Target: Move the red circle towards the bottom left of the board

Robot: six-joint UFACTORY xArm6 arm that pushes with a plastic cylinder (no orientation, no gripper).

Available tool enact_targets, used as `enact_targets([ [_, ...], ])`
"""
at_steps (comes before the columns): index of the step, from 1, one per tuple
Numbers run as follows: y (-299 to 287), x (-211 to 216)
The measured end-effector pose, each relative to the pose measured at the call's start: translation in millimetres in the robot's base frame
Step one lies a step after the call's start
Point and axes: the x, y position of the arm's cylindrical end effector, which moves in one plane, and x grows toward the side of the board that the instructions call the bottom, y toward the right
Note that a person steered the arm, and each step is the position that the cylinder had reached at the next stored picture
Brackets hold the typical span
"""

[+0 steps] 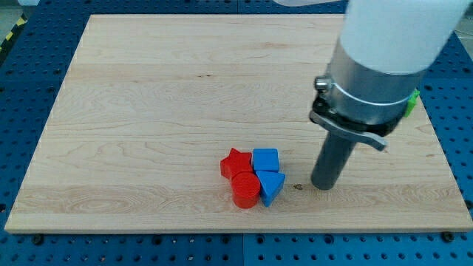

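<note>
Near the view's bottom centre of the wooden tabletop (148,96), the red circle (245,191) sits in a tight cluster, touching a red star-like block (235,162), a blue cube (265,159) and a blue triangular block (271,185). My tip (324,186), a bare rod with nothing clamped, rests just right of the cluster, apart from it. A green block (412,103) shows partly behind the arm at the right edge.

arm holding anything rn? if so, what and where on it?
Nothing is held. My tip rests on the bare board, to the view's right of the block cluster and apart from it; the nearest block is the blue triangle, with the red circle beyond it.
</note>
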Motion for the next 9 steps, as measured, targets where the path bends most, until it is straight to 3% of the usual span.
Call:
enact_targets([
  [3,-99.6,4.0],
  [5,-59.0,5.3],
  [7,-37.3,54.0],
  [9,-106.5,51.6],
])
